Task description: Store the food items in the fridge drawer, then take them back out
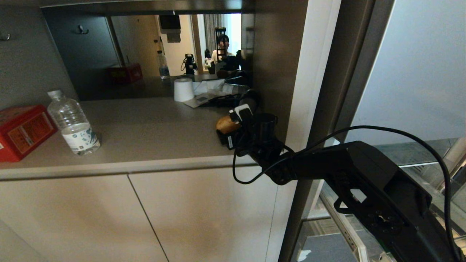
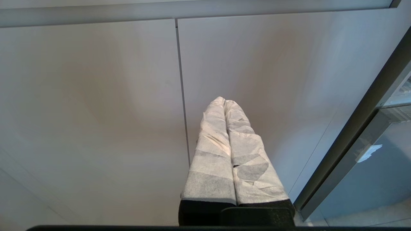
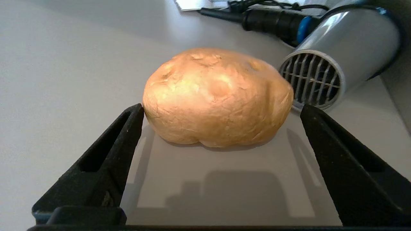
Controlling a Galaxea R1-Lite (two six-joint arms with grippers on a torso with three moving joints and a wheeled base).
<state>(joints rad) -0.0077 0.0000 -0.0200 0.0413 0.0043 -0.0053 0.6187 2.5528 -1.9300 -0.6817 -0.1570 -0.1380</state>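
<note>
A lumpy tan-yellow potato (image 1: 225,124) lies on the beige counter (image 1: 145,131) near its right end, close to the dark side wall. My right gripper (image 1: 235,126) reaches in from the right and stands open, low over the counter. In the right wrist view the potato (image 3: 218,96) sits at the tips of the black fingers (image 3: 128,128); one tip is right at its side and the other stands clear of it. My left gripper (image 2: 223,100) is shut and empty, parked in front of the cabinet doors. The bell pepper is out of view. I cannot make out the fridge drawer.
A grey hair dryer (image 3: 337,70) with a black cord lies just behind the potato. A water bottle (image 1: 72,125) and a red tin box (image 1: 22,131) stand at the counter's left. A white roll (image 1: 183,89) stands by the mirror, which reflects a person. The open fridge (image 1: 411,153) is on the right.
</note>
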